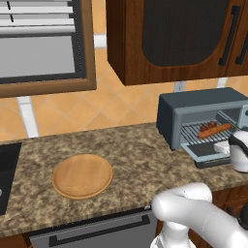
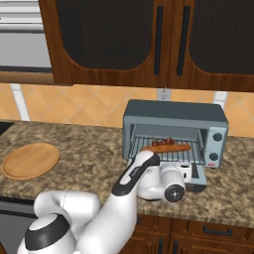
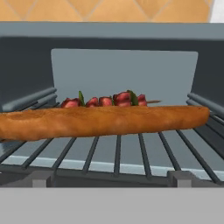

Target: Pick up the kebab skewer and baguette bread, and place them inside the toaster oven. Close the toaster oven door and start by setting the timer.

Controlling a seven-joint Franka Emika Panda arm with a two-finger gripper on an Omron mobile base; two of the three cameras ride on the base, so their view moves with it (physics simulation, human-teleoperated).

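With baguette (image 3: 103,121) and skewer (image 3: 105,100) on the oven (image 2: 173,116) rack, the rigid, hinged door (image 1: 206,154) should be lifted by its handle; end effector empty, jaws wide.

baguette bread (image 3: 105,121) left end cut off, kebab skewer (image 3: 105,101) partly hidden — behind loaf

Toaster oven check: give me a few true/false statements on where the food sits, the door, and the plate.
1. The baguette bread lies on the wire rack inside the toaster oven. True.
2. The kebab skewer lies on the wooden plate. False: it lies behind the loaf on the rack.
3. The toaster oven door is shut. False: it hangs open.
4. The wooden plate sits on the counter. True.
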